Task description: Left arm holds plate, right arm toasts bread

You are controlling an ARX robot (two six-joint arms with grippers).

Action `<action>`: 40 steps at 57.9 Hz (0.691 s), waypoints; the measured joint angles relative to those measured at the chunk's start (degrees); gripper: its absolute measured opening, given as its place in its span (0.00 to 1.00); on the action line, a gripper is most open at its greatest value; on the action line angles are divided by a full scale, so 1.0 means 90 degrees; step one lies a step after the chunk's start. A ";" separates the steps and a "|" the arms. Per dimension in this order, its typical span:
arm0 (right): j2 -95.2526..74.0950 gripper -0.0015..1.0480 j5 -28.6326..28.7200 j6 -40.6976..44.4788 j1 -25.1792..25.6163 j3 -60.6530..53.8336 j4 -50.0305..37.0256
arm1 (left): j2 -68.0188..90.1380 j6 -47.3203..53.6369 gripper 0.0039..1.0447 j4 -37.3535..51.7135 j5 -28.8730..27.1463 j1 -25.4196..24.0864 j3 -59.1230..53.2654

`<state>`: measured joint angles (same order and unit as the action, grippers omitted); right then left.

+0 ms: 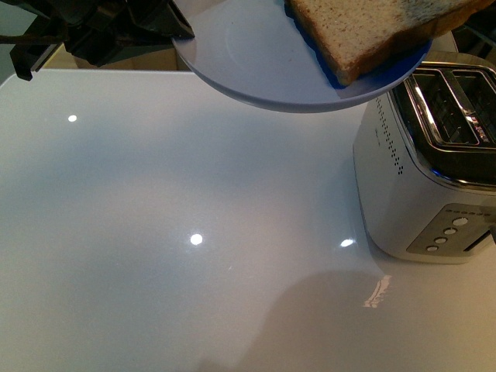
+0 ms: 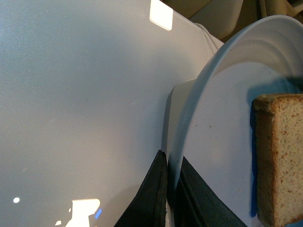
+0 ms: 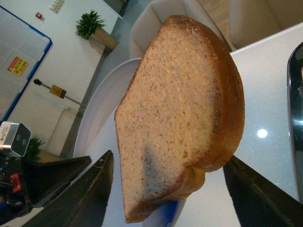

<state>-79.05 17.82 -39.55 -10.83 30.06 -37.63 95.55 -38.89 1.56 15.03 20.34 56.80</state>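
Left gripper [image 2: 170,160]: clamping plate [image 2: 222,156] rim. Right gripper [image 3: 168,165]: straddling bread [image 3: 180,109], jaws gaping, gripping nothing; should be closing squarely across crusts.

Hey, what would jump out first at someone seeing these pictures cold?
A bread slice lies on a pale plate held in the air above the white table, beside a toaster at the front view's right. The left end effector clamps the plate's rim, and the right end effector flanks the bread.
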 joint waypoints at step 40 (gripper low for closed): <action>0.1202 0.02 -0.0080 0.0148 0.0158 0.0032 0.0406 | 0.0000 -0.0005 0.03 0.0000 0.0007 0.0000 0.0000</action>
<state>-68.23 17.10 -38.22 -9.41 30.35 -33.98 95.55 -38.94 1.56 15.09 20.34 56.80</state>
